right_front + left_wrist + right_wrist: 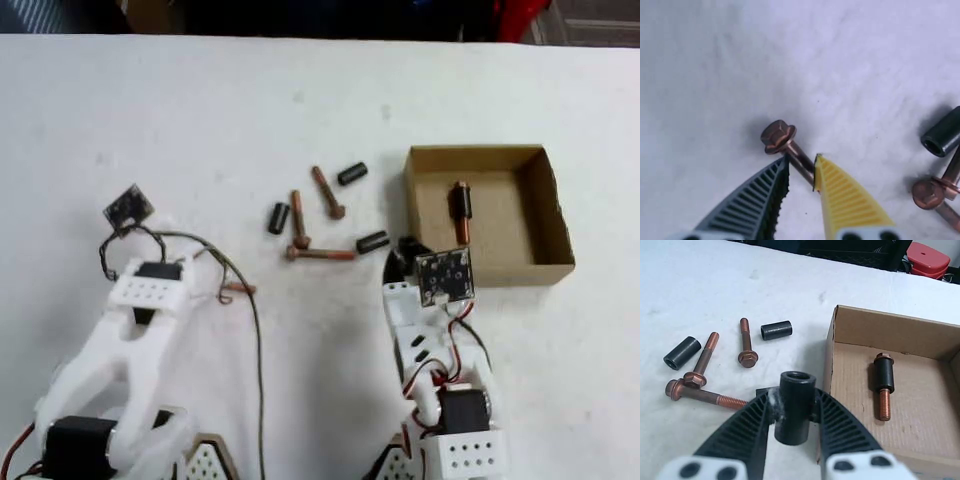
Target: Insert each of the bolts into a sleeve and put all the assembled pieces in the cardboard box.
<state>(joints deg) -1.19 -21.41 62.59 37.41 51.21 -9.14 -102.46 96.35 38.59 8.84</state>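
Note:
My left gripper point(801, 167) is shut on the shaft of a copper bolt point(781, 138) that lies low over the white table, left of the loose parts; the same bolt point(238, 289) shows in the high view. The right gripper point(795, 402) is shut on a black sleeve point(792, 422), held upright with its open bore facing the camera, just off the near left corner of the cardboard box point(555, 225). Inside the box lies one assembled bolt-and-sleeve piece point(461, 210). Three loose bolts point(297, 220) point(327, 192) point(320, 254) and three loose sleeves point(352, 173) point(278, 218) point(372, 241) lie between the arms.
The box wall point(829, 347) stands right beside the held sleeve. A black cable point(250, 300) runs from the left arm toward the front table edge. In the left wrist view a loose sleeve point(942, 132) and two bolt heads point(930, 192) lie off to one side.

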